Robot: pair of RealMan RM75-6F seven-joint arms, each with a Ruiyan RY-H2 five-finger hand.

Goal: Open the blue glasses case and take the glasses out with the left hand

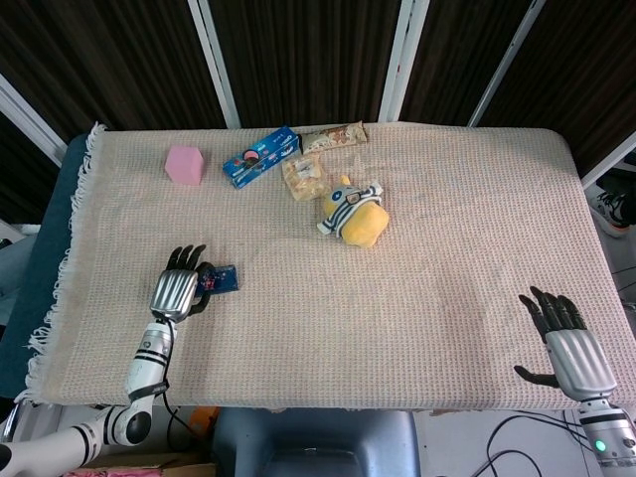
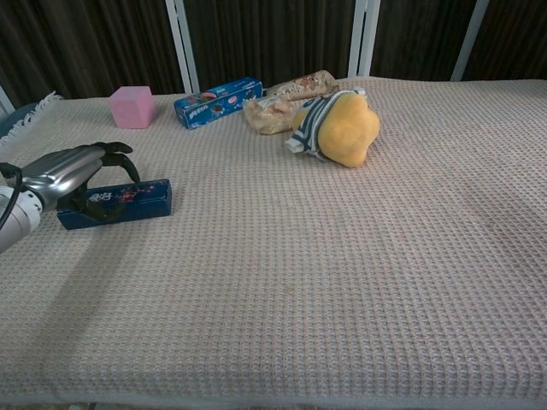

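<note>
The long dark-blue rectangular glasses case with a small floral print lies flat and closed on the left side of the beige woven tablecloth, so its contents cannot be seen; the silver-and-black left hand sits over the case's left part, its dark fingers curled down over the top edge and touching the lid, though whether they truly grip it I cannot tell; in the head view only the case's right end shows past the hand; the right hand hovers over the near right edge of the cloth, fingers spread and holding nothing; at the far side sit a pink cube, a blue biscuit box, two clear snack packets just beside it, and a yellow plush toy in a striped scarf near them
</note>
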